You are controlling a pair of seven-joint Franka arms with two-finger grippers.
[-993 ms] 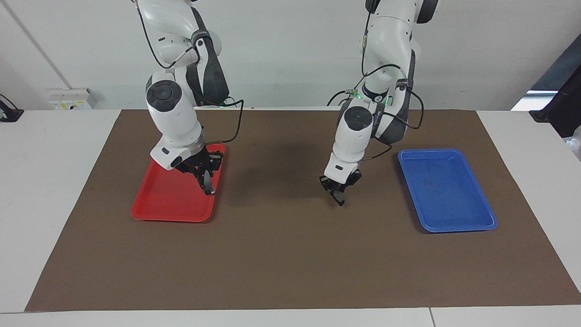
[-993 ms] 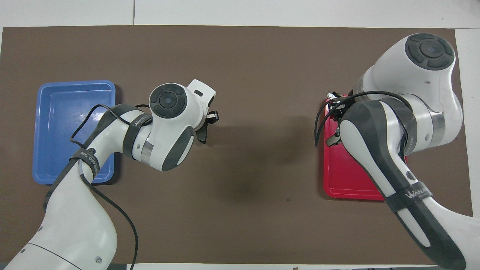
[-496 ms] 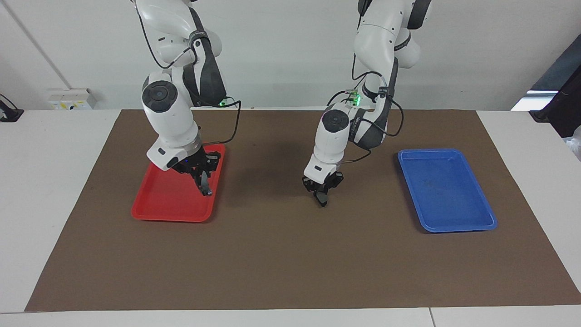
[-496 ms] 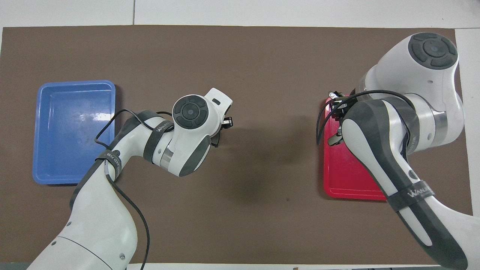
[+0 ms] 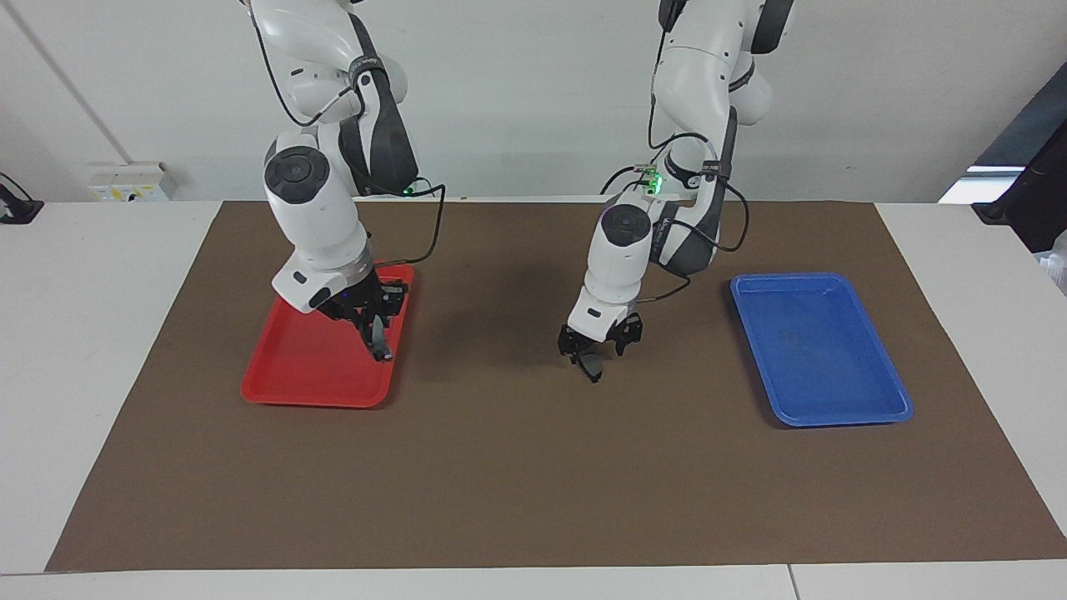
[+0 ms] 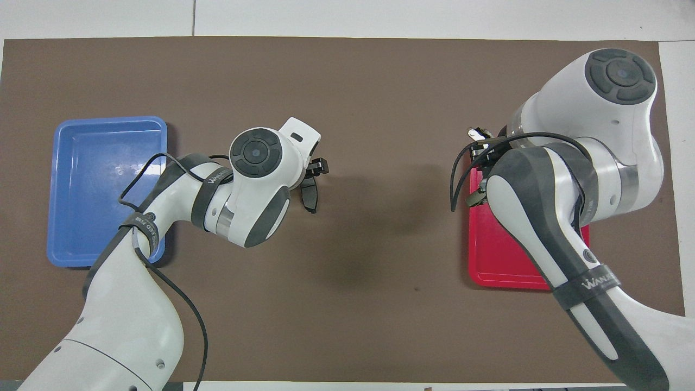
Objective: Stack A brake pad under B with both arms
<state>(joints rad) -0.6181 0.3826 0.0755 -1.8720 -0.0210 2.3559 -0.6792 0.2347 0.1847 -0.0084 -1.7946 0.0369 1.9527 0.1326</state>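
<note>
My left gripper (image 5: 591, 350) is wide open, with a short dark brake pad, A (image 5: 590, 365), at its fingers, low over the middle of the brown mat (image 5: 533, 483). The pad also shows in the overhead view (image 6: 309, 194) as a small dark curved piece. My right gripper (image 5: 373, 323) is over the red tray (image 5: 292, 379), at its edge toward the mat's middle. It is shut on a dark pad with a lighter grey part, B (image 5: 380, 342), held well above the tray. In the overhead view the right arm hides all but an end of that pad.
A blue tray (image 5: 821, 354) lies on the mat toward the left arm's end, with nothing in it. The red tray (image 6: 499, 266) lies toward the right arm's end. White tabletop surrounds the mat.
My left gripper has opened, and otherwise held about still. My right gripper has barely shifted over the red tray.
</note>
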